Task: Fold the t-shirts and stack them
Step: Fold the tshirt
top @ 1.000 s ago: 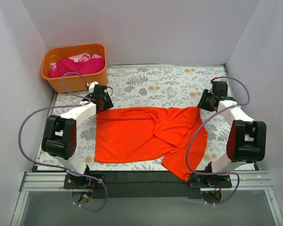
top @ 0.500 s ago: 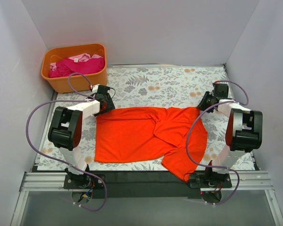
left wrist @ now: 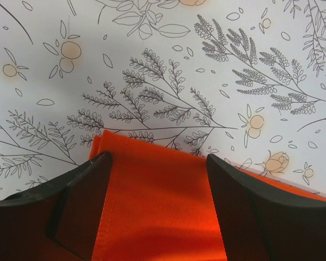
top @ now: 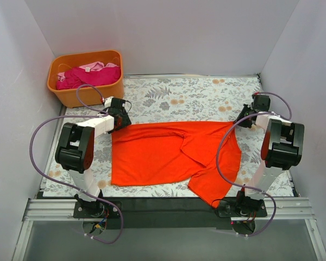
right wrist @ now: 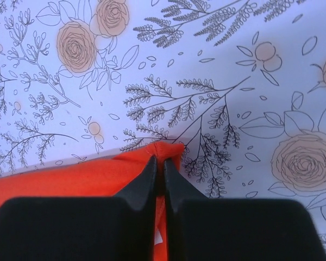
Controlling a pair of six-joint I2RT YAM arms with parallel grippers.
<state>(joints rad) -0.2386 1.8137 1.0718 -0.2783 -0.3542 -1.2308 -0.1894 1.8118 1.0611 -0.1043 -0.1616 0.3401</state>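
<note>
- The table [top: 185, 98] has a white cover printed with grey leaves and pale orange flowers, and grey walls close it in on three sides.
- The orange-red t-shirt [top: 157, 155] lies spread across the near half of the table, between the two arms. Its left part is flat. Its right part is creased, with a flap folded over near the middle, and a lower corner reaches the table's near edge.
- The left arm [top: 76, 152] bends in from the left side and the right arm [top: 280, 147] from the right. Each reaches toward a far corner of the shirt.
- An orange plastic tub [top: 87, 56] stands at the far left corner, well apart from the spread shirt.
- A magenta t-shirt [top: 89, 76] is bunched up inside the tub.
- A pale pink t-shirt [top: 92, 66] shows behind the magenta one, against the tub's far wall.
- The left gripper [left wrist: 157, 157] is low over the shirt's far left corner. Its fingers are spread wide, one on each side of the hemmed edge, and the cloth lies between them unpinched.
- The right gripper [right wrist: 159, 160] is at the shirt's far right corner. Its fingers are pressed together and pinch the tip of the orange cloth, which pokes out just past them.
</note>
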